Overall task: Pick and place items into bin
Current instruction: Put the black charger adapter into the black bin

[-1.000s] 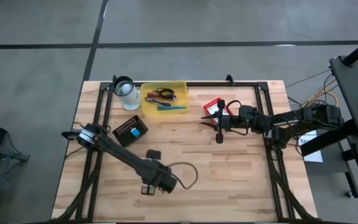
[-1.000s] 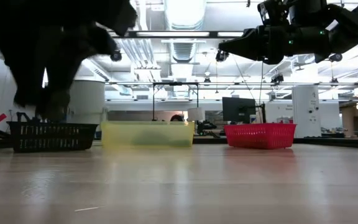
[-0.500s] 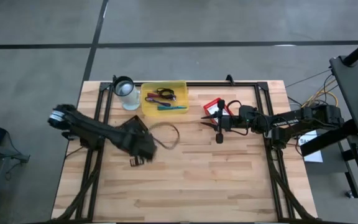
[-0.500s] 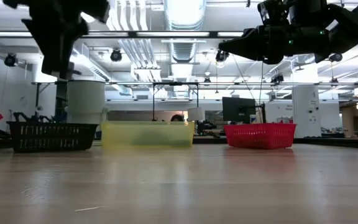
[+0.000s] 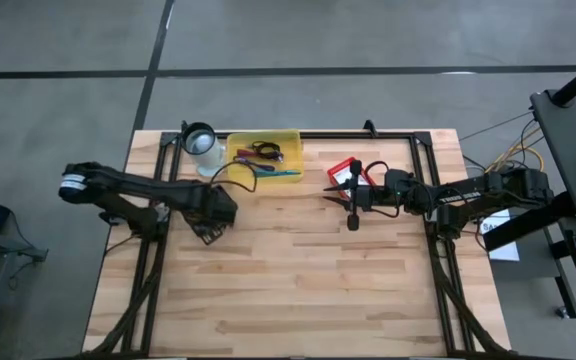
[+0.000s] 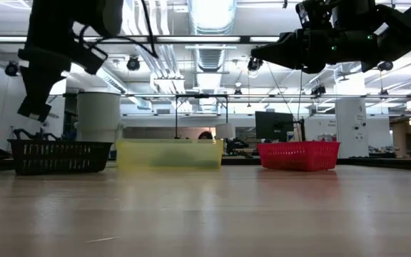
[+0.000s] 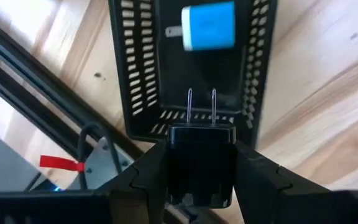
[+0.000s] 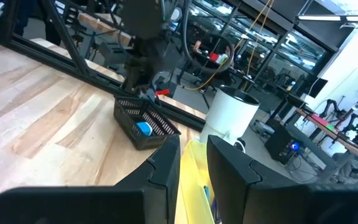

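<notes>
Overhead, left end effector (image 7: 201, 171) clamps a black plug (image 7: 202, 163) above the black basket (image 7: 135, 74); right end effector (image 5: 336, 190) gapes.

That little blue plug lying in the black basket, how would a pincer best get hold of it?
Probably straight down from above, since the walls of the black basket close off every side. Squeeze the blocky body of the blue plug across its two long flat sides, clear of the metal prongs sticking out one end. It lies flat, so those sides face outward.
</notes>
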Action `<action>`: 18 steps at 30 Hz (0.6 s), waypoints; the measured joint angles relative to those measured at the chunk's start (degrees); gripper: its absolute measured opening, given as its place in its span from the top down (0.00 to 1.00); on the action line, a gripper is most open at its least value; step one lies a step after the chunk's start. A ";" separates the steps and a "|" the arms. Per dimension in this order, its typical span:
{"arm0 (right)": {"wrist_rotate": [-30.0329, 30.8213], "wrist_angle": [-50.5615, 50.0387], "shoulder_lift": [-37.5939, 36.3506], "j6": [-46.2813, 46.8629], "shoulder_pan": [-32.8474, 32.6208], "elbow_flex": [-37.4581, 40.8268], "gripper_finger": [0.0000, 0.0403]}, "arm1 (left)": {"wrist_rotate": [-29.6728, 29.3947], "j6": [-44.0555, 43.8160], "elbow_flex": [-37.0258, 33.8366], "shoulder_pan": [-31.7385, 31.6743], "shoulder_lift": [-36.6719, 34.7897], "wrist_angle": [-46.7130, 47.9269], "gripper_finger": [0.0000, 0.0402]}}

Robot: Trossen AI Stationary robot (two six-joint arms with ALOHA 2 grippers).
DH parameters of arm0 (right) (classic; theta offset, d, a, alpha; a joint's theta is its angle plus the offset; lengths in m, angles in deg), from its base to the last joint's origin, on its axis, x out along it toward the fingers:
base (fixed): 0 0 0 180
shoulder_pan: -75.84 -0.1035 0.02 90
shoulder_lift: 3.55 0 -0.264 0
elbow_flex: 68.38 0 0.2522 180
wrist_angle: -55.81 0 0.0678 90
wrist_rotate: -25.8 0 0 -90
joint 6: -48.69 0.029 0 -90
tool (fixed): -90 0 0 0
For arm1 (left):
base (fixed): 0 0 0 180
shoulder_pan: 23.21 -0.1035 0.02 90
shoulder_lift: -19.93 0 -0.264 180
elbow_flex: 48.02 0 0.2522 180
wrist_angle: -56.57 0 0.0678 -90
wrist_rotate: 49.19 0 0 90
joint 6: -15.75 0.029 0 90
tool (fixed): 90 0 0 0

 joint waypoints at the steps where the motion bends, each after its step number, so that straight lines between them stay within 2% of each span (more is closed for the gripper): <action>1: 0.00 0.01 0.01 0.00 0.01 0.00 0.83 | 0.23 0.77 -0.37 -0.47 0.24 0.02 0.68; 18: 0.00 0.11 0.00 -0.02 0.00 0.00 0.83 | 1.63 14.15 -2.81 -8.98 5.71 -6.10 0.68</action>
